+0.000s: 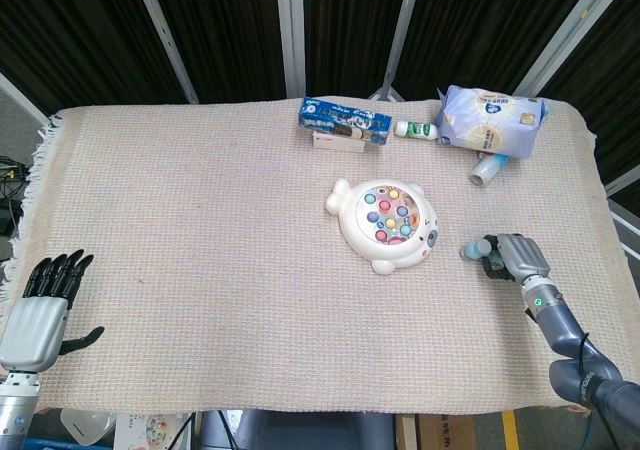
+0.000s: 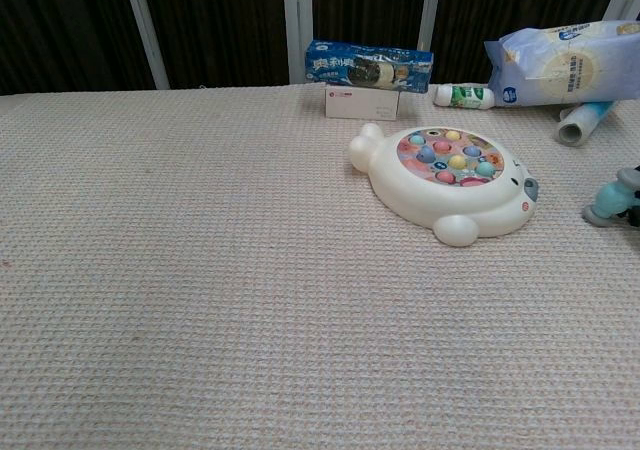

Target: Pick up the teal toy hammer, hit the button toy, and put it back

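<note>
Head view: the teal plastic toy hammer (image 1: 477, 251) is seen low over the woven beige table cloth (image 1: 200, 230), right of the white animal-shaped button toy with coloured buttons (image 1: 386, 223) and apart from it. The right hand (image 1: 515, 259) is wrapped around the handle, fingers clenched on it; only the teal head sticks out toward the toy. The head is still resting on the cloth. The left hand (image 1: 40, 305) is parked at the near left table edge, fingers straight and spread, nothing held.

Chest view: only the teal hammer head (image 2: 607, 202) and a sliver of the right hand (image 2: 632, 186) are caught at the right frame edge, near the cloth. The button toy (image 2: 445, 181) lies flat, coloured buttons facing up.

Step judged: grasp just secured, lift pending. For a clean hit, the grip should be kept firm so the handle is not twisted, the head raised clear of the cloth, carried left over the button field, and brought down head-flat on the buttons, not on the white rim. The toy may slide if struck off-centre.
</note>
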Robot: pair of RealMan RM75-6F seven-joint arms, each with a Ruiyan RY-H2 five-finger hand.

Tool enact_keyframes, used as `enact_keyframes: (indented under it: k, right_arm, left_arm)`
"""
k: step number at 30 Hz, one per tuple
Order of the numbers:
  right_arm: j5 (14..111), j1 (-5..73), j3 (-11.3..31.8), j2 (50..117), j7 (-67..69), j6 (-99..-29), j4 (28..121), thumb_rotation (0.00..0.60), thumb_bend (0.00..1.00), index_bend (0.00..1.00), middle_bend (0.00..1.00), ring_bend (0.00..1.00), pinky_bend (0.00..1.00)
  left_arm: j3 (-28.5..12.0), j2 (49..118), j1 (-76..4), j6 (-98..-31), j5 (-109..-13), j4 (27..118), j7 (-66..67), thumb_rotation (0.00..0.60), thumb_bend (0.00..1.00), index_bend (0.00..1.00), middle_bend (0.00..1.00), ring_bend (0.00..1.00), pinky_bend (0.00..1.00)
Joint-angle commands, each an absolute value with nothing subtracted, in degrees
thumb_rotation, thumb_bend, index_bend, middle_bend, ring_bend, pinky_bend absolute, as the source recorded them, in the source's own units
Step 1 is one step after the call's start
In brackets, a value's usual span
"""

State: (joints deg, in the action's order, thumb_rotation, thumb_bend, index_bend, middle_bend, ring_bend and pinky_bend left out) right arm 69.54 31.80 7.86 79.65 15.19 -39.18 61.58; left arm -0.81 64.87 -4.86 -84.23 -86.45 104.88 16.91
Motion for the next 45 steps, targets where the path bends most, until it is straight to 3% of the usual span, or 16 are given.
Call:
enact_keyframes:
  k: [1,16,25,34,45]
  right_arm:
    - [69.68,31.82,7.87,79.69,15.36,-39.23,61.46,0.600,0.64,0.60,0.55,0.37,0.24]
    - [72.59,31.69,8.26,78.47,18.45,-41.88,63.00,0.600,0.74,0.77,0.68,0.48,0.33]
    - [77.12,33.87,8.97,72.76,18.35,-43.56,71.77,0.600,0.77,0.83,0.73,0.52,0.36]
    - [74.61,41.24,11.80,66.17,11.90,-35.84,81.83,0.600,0.77,0.87,0.76,0.55,0.37]
    - [63.26,51.11,11.32,66.00,-1.61,-26.76,83.11,0.600,0.78,0.88,0.77,0.56,0.39]
  left_arm:
    - [-0.79,64.90,-4.90,-84.18,-86.45,104.87,16.95,0.600,0.13,0.00,0.00,0.00,0.00]
    - [-0.86,65.05,-5.29,-83.65,-86.12,104.89,17.26,0.600,0.13,0.00,0.00,0.00,0.00]
    - [-0.84,65.02,-5.52,-83.67,-86.60,105.03,17.42,0.600,0.13,0.00,0.00,0.00,0.00]
    - [-0.59,65.24,-5.55,-83.57,-86.81,104.82,17.22,0.600,0.13,0.00,0.00,0.00,0.00]
    - [-0.47,65.47,-5.56,-83.22,-86.37,103.82,16.18,0.600,0.13,0.00,0.00,0.00,0.00]
